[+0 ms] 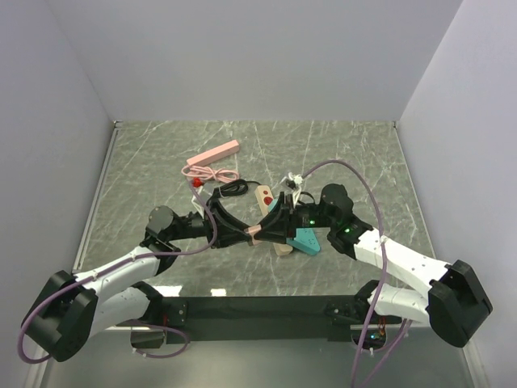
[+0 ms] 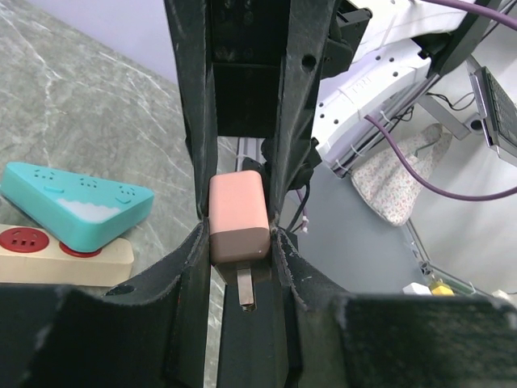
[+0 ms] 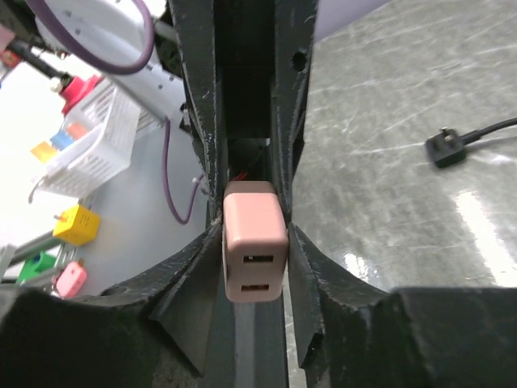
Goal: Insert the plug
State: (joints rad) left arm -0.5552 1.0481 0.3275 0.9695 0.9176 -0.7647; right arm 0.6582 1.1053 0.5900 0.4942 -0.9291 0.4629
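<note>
A small pink plug (image 1: 253,230) hangs above the table between both grippers. In the left wrist view the plug (image 2: 238,218) shows a darker base and a metal prong pointing at the camera. In the right wrist view the plug (image 3: 254,250) shows its two USB slots. My left gripper (image 1: 247,233) (image 2: 238,246) closes on its sides from the left. My right gripper (image 1: 261,228) (image 3: 254,242) closes on it from the right. A teal triangular power strip (image 1: 307,240) (image 2: 77,202) lies beneath the right gripper on a beige strip with red sockets (image 1: 264,196) (image 2: 48,259).
A pink power strip (image 1: 213,155) and a coiled pink cable (image 1: 208,174) lie at the back left. A black cable with a plug (image 1: 234,188) (image 3: 447,148) lies behind the grippers. A white part of the right gripper shows next to the beige strip.
</note>
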